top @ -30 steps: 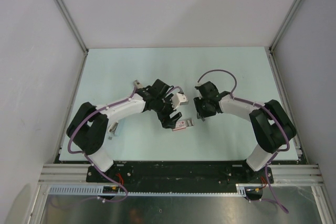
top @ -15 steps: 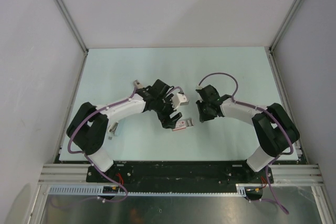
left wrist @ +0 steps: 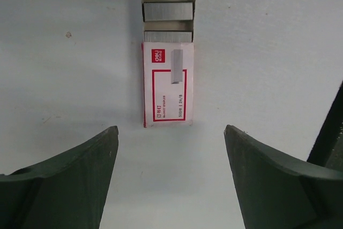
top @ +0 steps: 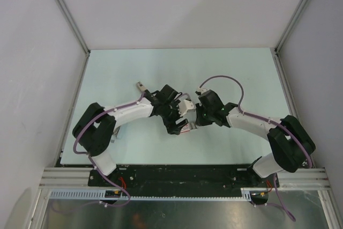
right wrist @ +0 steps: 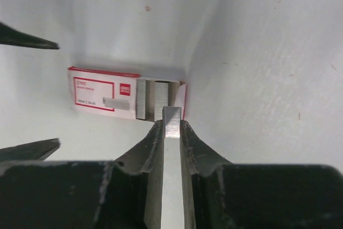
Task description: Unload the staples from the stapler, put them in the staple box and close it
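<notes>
The small red-and-white oblong thing is a staple box (left wrist: 168, 84), lying flat with its drawer slid out; silver staple strips (left wrist: 168, 12) lie in the drawer. It also shows in the top view (top: 186, 127) and the right wrist view (right wrist: 104, 96). I cannot make out a stapler for certain. My left gripper (left wrist: 170, 128) is open and empty, with its fingers either side of the box's closed end, just short of it. My right gripper (right wrist: 171, 124) is shut on a silver strip of staples (right wrist: 172, 115), held at the box's open drawer end.
Both grippers meet at the near middle of the pale table (top: 241, 73). White walls and metal frame posts enclose the table on three sides. A small grey thing (top: 114, 134) lies half hidden by the left arm's lower link.
My right gripper has moved left with the staple strip to the box's open end. My left arm has shifted slightly right and stays open over the box.
</notes>
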